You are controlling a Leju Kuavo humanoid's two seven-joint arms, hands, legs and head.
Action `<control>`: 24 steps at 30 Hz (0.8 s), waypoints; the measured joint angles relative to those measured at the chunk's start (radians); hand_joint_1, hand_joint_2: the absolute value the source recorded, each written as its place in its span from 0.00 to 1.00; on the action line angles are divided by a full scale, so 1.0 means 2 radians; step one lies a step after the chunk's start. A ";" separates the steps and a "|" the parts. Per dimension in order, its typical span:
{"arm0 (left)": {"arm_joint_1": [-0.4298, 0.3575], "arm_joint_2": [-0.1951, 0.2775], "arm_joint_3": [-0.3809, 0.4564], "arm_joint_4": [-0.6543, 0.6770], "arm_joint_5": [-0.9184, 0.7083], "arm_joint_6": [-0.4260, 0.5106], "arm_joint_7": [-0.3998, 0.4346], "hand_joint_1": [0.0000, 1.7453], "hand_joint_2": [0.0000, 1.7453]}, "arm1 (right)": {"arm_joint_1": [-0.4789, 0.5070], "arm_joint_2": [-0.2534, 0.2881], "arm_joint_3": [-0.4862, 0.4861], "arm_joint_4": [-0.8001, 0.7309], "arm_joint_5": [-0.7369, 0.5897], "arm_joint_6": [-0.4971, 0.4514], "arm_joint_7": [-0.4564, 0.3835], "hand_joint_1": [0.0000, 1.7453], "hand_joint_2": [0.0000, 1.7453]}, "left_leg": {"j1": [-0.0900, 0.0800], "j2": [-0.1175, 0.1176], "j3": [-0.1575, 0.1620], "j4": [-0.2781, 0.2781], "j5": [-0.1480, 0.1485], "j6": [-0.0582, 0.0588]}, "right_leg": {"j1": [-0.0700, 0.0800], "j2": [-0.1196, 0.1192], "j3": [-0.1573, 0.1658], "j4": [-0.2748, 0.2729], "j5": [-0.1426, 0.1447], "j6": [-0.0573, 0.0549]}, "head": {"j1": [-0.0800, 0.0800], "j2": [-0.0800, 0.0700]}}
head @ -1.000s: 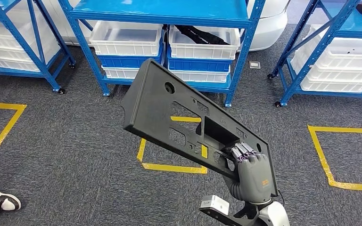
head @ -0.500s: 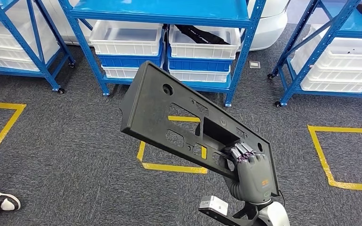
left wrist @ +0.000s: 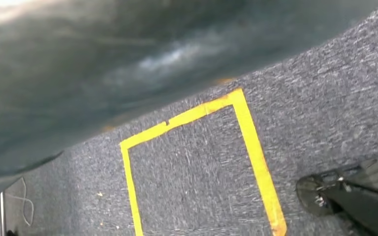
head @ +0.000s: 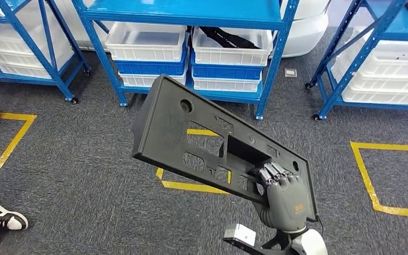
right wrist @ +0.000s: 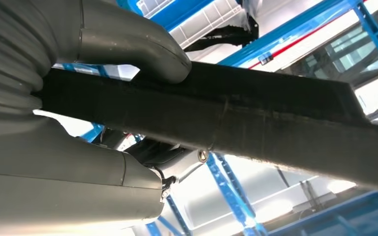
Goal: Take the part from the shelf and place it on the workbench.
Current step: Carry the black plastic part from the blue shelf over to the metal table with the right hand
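My right hand [head: 284, 194] holds the dark part [head: 191, 133] by its lower end, fingers [head: 272, 171] curled through a cutout, lifted clear above the carpet before the blue shelf [head: 191, 10]. I can't tell my left hand's state. I should keep this long panel level while carrying it to the bench, since it can swing

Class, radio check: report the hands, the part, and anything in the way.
Right hand grips the dark panel at one end, held over carpet. Left hand: cannot tell. Blue shelves ahead; a person's shoe at left.
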 joint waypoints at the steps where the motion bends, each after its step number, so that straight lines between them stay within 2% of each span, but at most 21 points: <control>1: 0.001 0.000 0.000 0.000 0.000 0.000 0.000 0.00 0.00 | 0.000 0.000 0.000 0.000 0.000 0.000 0.000 1.00 1.00 | 0.001 0.000 0.001 -0.001 0.002 -0.002 | 0.000 0.000 -0.001 0.002 0.003 -0.006 | -0.001 0.000; 2: 0.002 0.000 0.001 0.000 -0.001 0.000 0.000 0.00 0.00 | 0.001 0.000 0.000 0.000 0.000 0.000 0.000 1.00 1.00 | 0.003 0.001 0.000 0.003 -0.001 -0.004 | 0.000 -0.001 -0.002 0.003 0.006 -0.011 | -0.002 0.000; 3: 0.002 0.000 0.002 0.000 -0.002 0.000 0.000 0.00 0.00 | 0.001 0.000 0.000 0.000 0.000 0.000 0.000 1.00 1.00 | 0.004 0.002 -0.004 0.013 -0.011 -0.006 | 0.001 -0.002 -0.003 0.003 0.008 -0.014 | -0.003 0.000; 4: 0.003 0.000 0.002 0.001 -0.003 0.000 0.000 0.00 0.00 | 0.001 0.000 0.000 0.000 0.000 0.000 0.001 1.00 1.00 | 0.005 0.003 -0.011 0.034 -0.027 -0.007 | 0.001 -0.003 -0.003 0.004 0.010 -0.017 | -0.003 0.000; 6: 0.003 0.000 0.003 0.001 -0.004 0.000 0.000 0.00 0.00 | 0.002 0.000 0.000 0.000 0.000 0.000 0.001 1.00 1.00 | 0.004 0.006 -0.033 0.099 -0.073 -0.006 | 0.004 -0.004 -0.004 0.004 0.013 -0.021 | -0.004 0.000; 7: 0.003 0.000 0.004 0.001 -0.004 0.000 0.000 0.00 0.00 | 0.003 0.000 0.000 0.000 0.000 0.000 0.002 1.00 1.00 | 0.004 0.006 -0.043 0.131 -0.090 -0.005 | 0.005 -0.005 -0.004 0.005 0.014 -0.023 | -0.004 0.000; 8: 0.003 0.000 0.004 0.001 -0.004 0.000 0.000 0.00 0.00 | 0.004 0.000 0.000 0.000 0.000 0.000 0.002 1.00 1.00 | 0.003 0.006 -0.045 0.150 -0.098 -0.004 | 0.007 -0.006 -0.005 0.005 0.014 -0.023 | -0.004 0.000; 9: 0.003 0.000 0.004 0.001 -0.004 0.000 0.000 0.00 0.00 | 0.004 0.000 0.000 0.000 0.000 0.000 0.003 1.00 1.00 | 0.003 0.006 -0.039 0.152 -0.097 -0.001 | 0.008 -0.007 -0.005 0.005 0.014 -0.023 | -0.004 0.000; 10: 0.003 0.000 0.004 0.001 -0.004 0.000 0.000 0.00 0.00 | 0.005 0.000 0.000 0.000 0.000 0.000 0.003 1.00 1.00 | 0.002 0.007 -0.024 0.131 -0.086 0.001 | 0.009 -0.008 -0.005 0.005 0.014 -0.023 | -0.004 0.000; 12: 0.003 0.001 0.004 0.001 -0.004 0.000 0.000 0.00 0.00 | 0.004 0.000 0.000 0.000 0.000 0.000 0.003 1.00 1.00 | 0.000 0.011 0.016 0.068 -0.066 0.007 | 0.011 -0.009 -0.004 0.006 0.012 -0.022 | -0.004 0.000; 13: 0.003 0.001 0.004 0.001 -0.004 0.000 0.000 0.00 0.00 | 0.004 -0.001 0.000 0.000 0.000 0.000 0.003 1.00 1.00 | -0.002 0.012 0.028 0.045 -0.061 0.009 | 0.012 -0.010 -0.004 0.007 0.011 -0.020 | -0.004 0.000; 14: 0.002 0.001 0.004 0.001 -0.004 0.000 0.000 0.00 0.00 | 0.004 -0.001 0.000 0.000 0.000 0.000 0.003 1.00 1.00 | -0.004 0.013 0.034 0.034 -0.061 0.010 | 0.013 -0.011 -0.005 0.007 0.011 -0.018 | -0.004 0.000; 17: 0.002 0.000 0.004 0.001 -0.005 0.000 0.000 0.00 0.00 | 0.005 -0.001 0.000 -0.001 0.000 0.000 0.004 1.00 1.00 | -0.007 0.010 0.032 0.029 -0.061 0.014 | 0.012 -0.013 -0.007 0.007 0.010 -0.010 | -0.004 0.000; 18: 0.002 0.000 0.004 0.001 -0.005 0.000 0.000 0.00 0.00 | 0.005 -0.002 0.000 -0.002 0.000 0.000 0.004 1.00 1.00 | -0.007 0.009 0.032 0.027 -0.060 0.017 | 0.012 -0.011 -0.011 0.014 0.004 -0.009 | -0.003 0.000; 19: 0.002 0.000 0.004 0.001 -0.005 0.000 0.000 0.00 0.00 | 0.005 -0.003 0.000 -0.003 -0.001 0.000 0.004 1.00 1.00 | -0.006 0.007 0.032 0.025 -0.058 0.020 | 0.011 -0.009 -0.020 0.031 -0.006 -0.010 | -0.003 0.000; 22: 0.001 0.000 0.004 0.001 -0.006 0.001 0.000 0.00 0.00 | 0.005 -0.006 -0.001 -0.004 -0.003 0.000 0.005 1.00 1.00 | -0.007 0.003 0.027 0.024 -0.055 0.026 | 0.011 -0.004 -0.066 0.124 -0.045 -0.015 | -0.003 0.000; 23: 0.000 0.000 0.004 0.001 -0.006 0.001 0.000 0.00 0.00 | 0.005 -0.007 -0.001 -0.004 -0.004 0.000 0.006 1.00 1.00 | -0.008 0.001 0.026 0.024 -0.054 0.027 | 0.011 -0.003 -0.077 0.144 -0.050 -0.014 | -0.003 0.000; 24: 0.000 0.000 0.004 0.001 -0.007 0.001 0.000 0.00 0.00 | 0.006 -0.008 -0.001 -0.004 -0.004 0.001 0.006 1.00 1.00 | -0.008 -0.001 0.025 0.024 -0.053 0.028 | 0.011 -0.003 -0.078 0.146 -0.048 -0.011 | -0.003 0.000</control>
